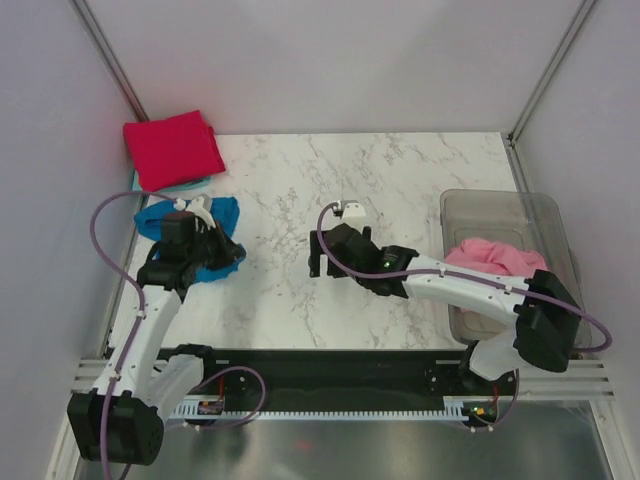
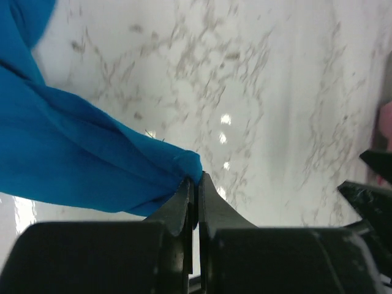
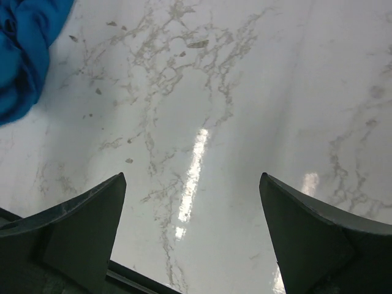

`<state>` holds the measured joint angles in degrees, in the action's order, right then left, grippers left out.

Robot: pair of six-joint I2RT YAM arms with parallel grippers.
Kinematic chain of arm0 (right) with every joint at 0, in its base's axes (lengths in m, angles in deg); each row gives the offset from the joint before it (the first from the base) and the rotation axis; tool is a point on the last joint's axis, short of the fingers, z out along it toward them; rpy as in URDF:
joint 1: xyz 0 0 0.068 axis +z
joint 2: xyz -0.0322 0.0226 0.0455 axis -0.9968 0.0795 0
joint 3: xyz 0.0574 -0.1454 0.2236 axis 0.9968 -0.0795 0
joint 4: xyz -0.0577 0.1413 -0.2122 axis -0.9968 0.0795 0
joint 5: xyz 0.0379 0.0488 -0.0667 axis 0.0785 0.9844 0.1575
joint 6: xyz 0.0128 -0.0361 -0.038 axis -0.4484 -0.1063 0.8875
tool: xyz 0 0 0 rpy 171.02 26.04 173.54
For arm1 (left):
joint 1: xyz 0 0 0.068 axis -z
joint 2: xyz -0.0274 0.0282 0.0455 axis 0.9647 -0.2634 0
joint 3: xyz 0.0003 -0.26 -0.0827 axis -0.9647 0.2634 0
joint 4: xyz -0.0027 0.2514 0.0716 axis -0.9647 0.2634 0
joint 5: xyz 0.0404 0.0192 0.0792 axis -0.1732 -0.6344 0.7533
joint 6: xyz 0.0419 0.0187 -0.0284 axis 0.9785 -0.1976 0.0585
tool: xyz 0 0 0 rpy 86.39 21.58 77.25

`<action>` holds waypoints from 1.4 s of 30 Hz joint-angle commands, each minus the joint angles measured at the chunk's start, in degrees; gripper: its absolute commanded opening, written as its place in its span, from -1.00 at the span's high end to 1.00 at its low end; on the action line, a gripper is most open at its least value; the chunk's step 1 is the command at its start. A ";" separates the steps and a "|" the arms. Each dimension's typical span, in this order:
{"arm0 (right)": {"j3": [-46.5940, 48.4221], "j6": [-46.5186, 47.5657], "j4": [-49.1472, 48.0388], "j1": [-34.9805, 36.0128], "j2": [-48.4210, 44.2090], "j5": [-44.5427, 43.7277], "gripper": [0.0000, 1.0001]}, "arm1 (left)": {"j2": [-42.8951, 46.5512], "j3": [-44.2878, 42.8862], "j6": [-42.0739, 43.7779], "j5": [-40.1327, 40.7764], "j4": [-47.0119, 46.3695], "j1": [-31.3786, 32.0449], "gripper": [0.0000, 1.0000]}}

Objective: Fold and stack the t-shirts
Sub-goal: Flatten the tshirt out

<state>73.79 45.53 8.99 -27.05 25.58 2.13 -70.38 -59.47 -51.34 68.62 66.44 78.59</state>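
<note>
Left tool [image 2: 196,182] is pinched tight on a corner of the blue t-shirt [image 2: 73,159]; in the wrist view I can see the cloth bunched right between the fingertips, with no gap. The shirt lies crumpled at the left side of the worktop [image 1: 400,180], partly under that arm. Right tool [image 3: 193,196] is spread wide, gripping nothing, over bare marble near the middle, with a bit of the blue cloth at the top left of its view. At the far left corner the red t-shirt [image 1: 172,148] sits folded on top of the pale teal t-shirt [image 1: 186,186], of which only a thin edge shows. The pink t-shirt [image 1: 495,258] is bundled inside the clear tub [image 1: 540,215] at the right.
</note>
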 commanded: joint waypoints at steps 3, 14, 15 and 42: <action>12.92 6.85 -11.57 -0.90 11.08 9.89 -0.96 | 10.62 1.32 -0.73 -3.60 3.57 -0.17 0.96; 64.48 6.25 -10.98 -9.44 51.50 37.74 -0.96 | 27.68 2.71 -9.94 0.72 15.54 0.01 0.95; 69.58 6.16 -9.92 -9.44 55.11 38.20 -0.96 | 27.95 1.85 -9.70 -0.42 15.80 0.01 0.95; 81.15 1.85 -26.00 -5.74 76.60 24.77 0.80 | 29.44 3.16 -8.55 -4.03 14.05 0.54 0.96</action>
<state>155.86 47.54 -12.19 -31.83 104.54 31.48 -40.98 -56.39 -58.66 66.50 82.42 79.00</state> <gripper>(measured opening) 0.181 0.036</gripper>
